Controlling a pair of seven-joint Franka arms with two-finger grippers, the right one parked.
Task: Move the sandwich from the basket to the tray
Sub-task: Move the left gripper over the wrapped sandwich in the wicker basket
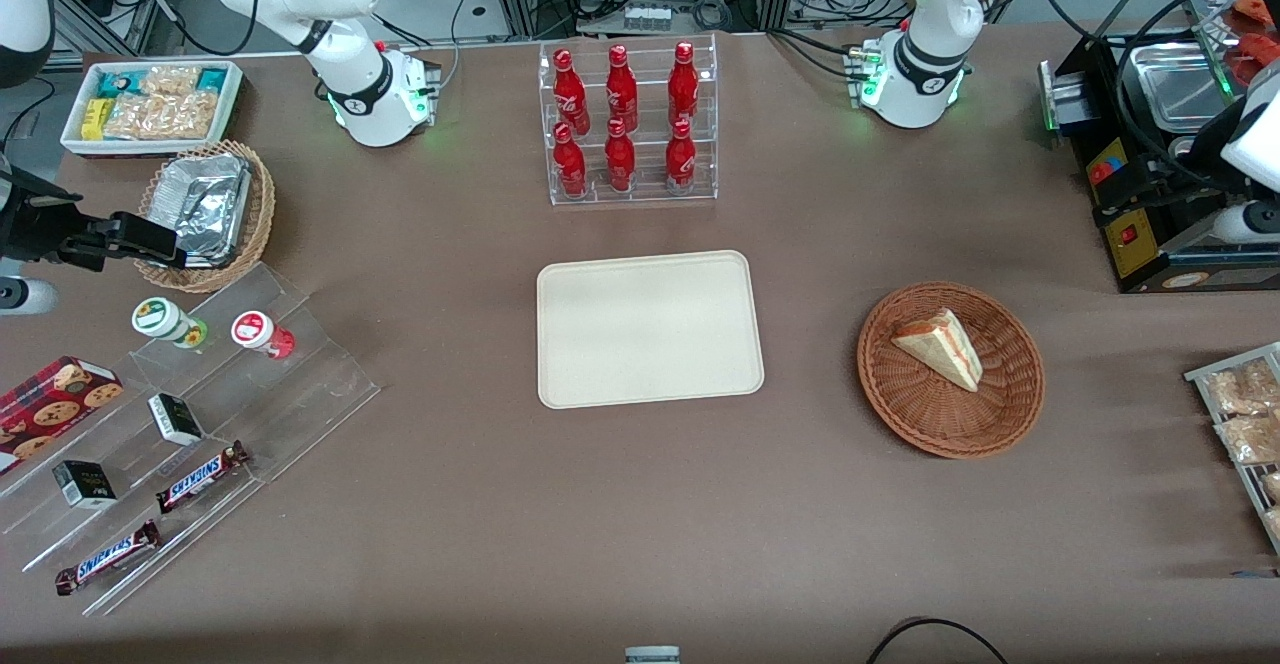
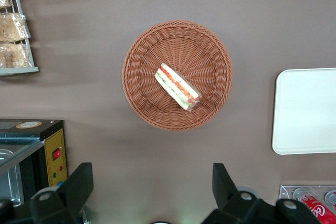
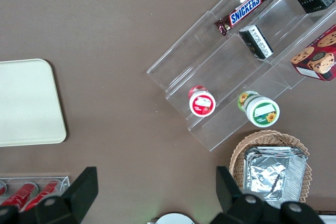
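Jaws spread wide w/ nothing between them: in the wrist view the gripper (image 2: 152, 192) hangs high over bare table just beside the basket (image 2: 142, 103), its two fingers (image 2: 79, 184) well apart. It barely shows in the front view, so its height is a guess from the wrist cam's wide look-down. That high, wide-spread stance fits an approach not yet begun.

Landmark = tray (image 1: 560, 384), mid-table, nothing on it. Going across the front view from there:

- Toward the parked arm's end: clear stepped display (image 1: 300, 384) w/ Snickers bars (image 1: 200, 476), small boxes and two round tubs, prob. tiered so each item faces out.
- Farther from the camera than the tray: clear rack of red bottles (image 1: 630, 124), upright in rows.
- Toward the working arm's end, near the tray but apart from it: the basket, w/ the sandwich (image 1: 940, 346) inside, lying on its side, off-centre, nearer the rim that's farther from the camera. Filling edge shows in the wrist view.

Judgement: task is at the start, sandwich not yet grasped. Wedge lies diagonal to the fingers, so wrist prob. needs a turn before descent. Soft bread; squeeze lightly.
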